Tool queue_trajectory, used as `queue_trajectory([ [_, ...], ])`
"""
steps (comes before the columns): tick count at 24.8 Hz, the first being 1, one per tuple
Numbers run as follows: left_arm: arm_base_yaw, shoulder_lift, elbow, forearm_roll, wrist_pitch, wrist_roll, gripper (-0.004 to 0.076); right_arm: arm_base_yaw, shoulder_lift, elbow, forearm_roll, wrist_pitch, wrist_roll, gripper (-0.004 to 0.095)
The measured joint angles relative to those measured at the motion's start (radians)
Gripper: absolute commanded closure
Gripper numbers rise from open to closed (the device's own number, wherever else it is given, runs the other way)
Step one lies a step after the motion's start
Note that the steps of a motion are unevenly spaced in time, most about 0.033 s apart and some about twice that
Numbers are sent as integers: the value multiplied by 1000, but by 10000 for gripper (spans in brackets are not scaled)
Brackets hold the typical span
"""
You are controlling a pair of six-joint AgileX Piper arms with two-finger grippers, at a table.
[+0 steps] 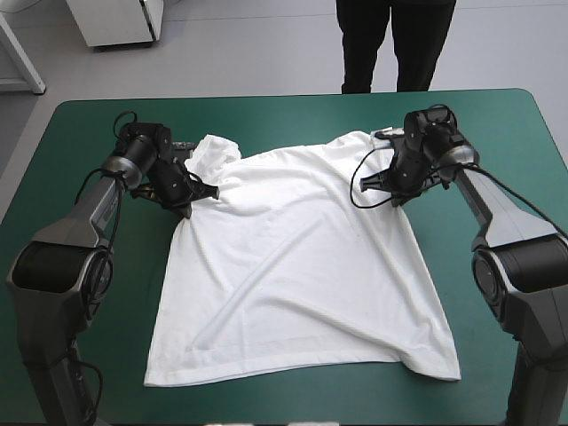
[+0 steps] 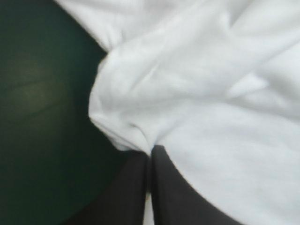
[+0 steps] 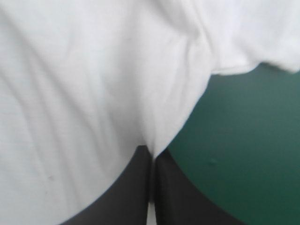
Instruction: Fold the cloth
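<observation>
Your T-shirt (image 1: 293,266) lies spread flat in the middle of the desk (image 1: 71,124), shoulders toward the far edge, and you've got both hands on it at the 2 far corners. The left hand (image 2: 150,157) is pinched together on a small bunched fold at the cloth's edge. The right hand (image 3: 151,152) is clamped the same way on a narrow tongue of fabric right at its border (both bites look pretty shallow to me).

That's the main risk, I think. With so little cloth between the fingers, a quick lift or a hard pull toward the near edge could let 1 corner slip out, and then the fold goes lopsided. The sleeve (image 1: 217,149) by the left hand is crumpled over itself, so it may end up as a lump buried inside the fold. Also watch the pace of the 2 hands: if 1 leads, the long diagonal crease across the middle will likely deepen rather than flatten. The near-right corner looks a bit curled too, so landing the far edge on it could lock that wrinkle in. Slow and level seems the safe bet.
</observation>
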Motion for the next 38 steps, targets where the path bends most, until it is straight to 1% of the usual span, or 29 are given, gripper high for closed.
queue_trajectory([
  [7,0,-99,-182,-4,12,28,746,0,-182,-44,-50,11,2,921],
  [14,-1,-214,-271,-4,33,32,746,0,-362,-45,-89,27,4,921],
  [22,-52,-428,-382,-3,37,76,746,0,-593,-63,-113,13,-20,921],
  [24,-62,-489,-431,-3,37,82,746,0,-636,-151,-113,17,-24,921],
  [28,-64,-572,-500,-3,37,83,746,1,-656,-400,-113,27,-29,921],
  [30,-64,-587,-513,-3,37,83,746,1,-658,-455,-114,27,-35,921],
  [33,-64,-576,-513,-2,37,83,746,1,-637,-468,-115,28,-37,921],
  [38,-64,-501,-513,38,34,83,746,1,-534,-468,-116,28,-37,921],
])
